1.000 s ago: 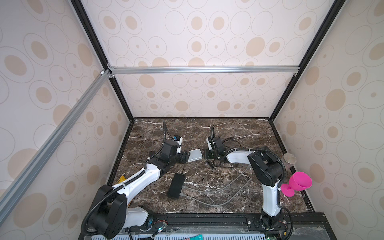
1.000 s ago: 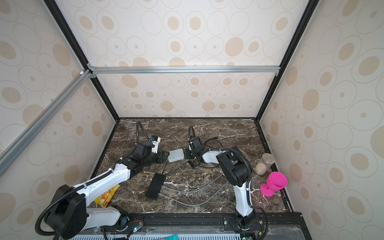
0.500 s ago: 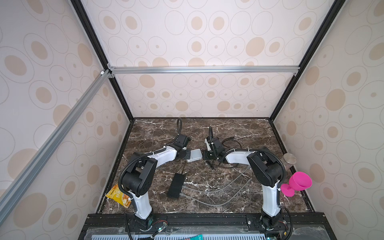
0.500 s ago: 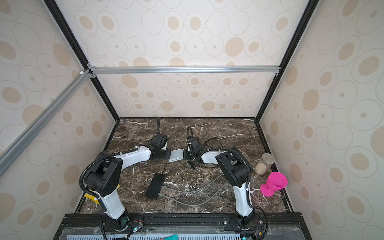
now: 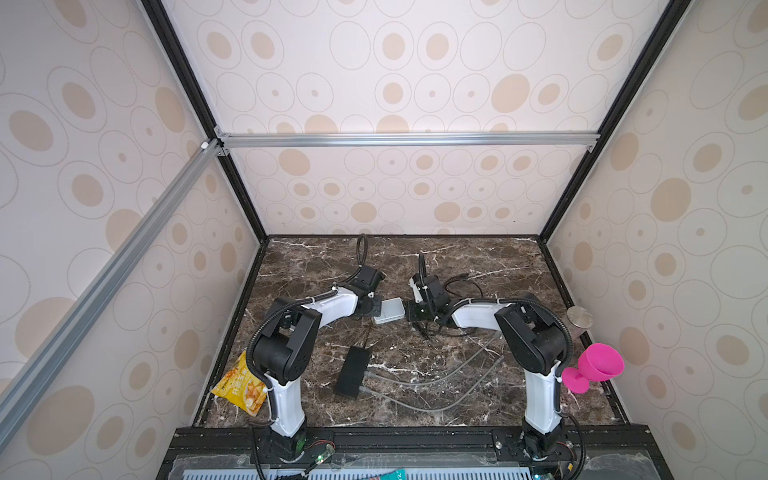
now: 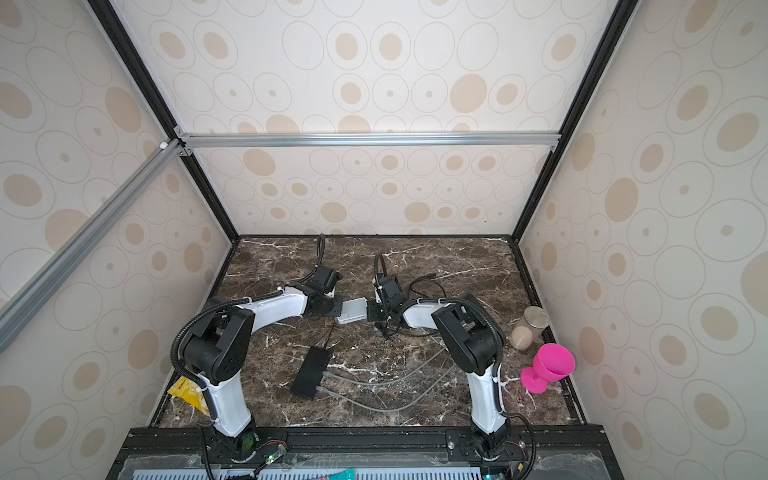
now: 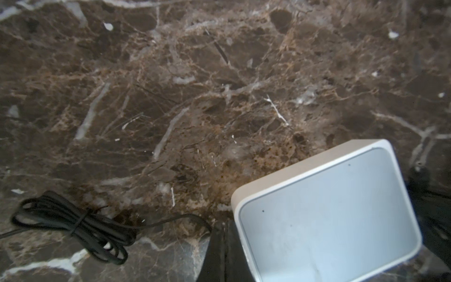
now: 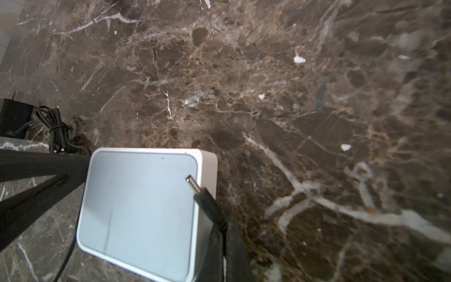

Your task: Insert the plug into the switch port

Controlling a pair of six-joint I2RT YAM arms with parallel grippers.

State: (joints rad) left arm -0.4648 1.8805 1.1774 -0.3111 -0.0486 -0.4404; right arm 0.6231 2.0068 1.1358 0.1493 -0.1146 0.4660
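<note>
The white switch (image 5: 388, 311) lies flat at mid-table in both top views. My left gripper (image 5: 372, 308) is shut with nothing between its fingers; its closed tips (image 7: 224, 225) rest against one side of the switch (image 7: 329, 212). My right gripper (image 5: 415, 311) stands at the opposite side, shut on the black plug (image 8: 203, 195) just behind its barrel. The plug's metal tip (image 8: 189, 181) points over a corner of the switch's top (image 8: 141, 202). The left gripper's dark fingers (image 8: 41, 171) show against the left edge. The port is hidden.
A black power brick (image 5: 352, 372) with grey cables (image 5: 428, 382) lies in front of the switch. A bundled black cable (image 7: 73, 224) and adapter (image 8: 12, 117) lie nearby. A yellow snack bag (image 5: 241, 384) lies front left; a pink goblet (image 5: 596, 368) and a lidded jar (image 5: 579, 318) stand right.
The left arm has taken a new pose with its elbow lowered, and its gripper has gone from partly open to shut beside the switch. The right arm has stayed put.
</note>
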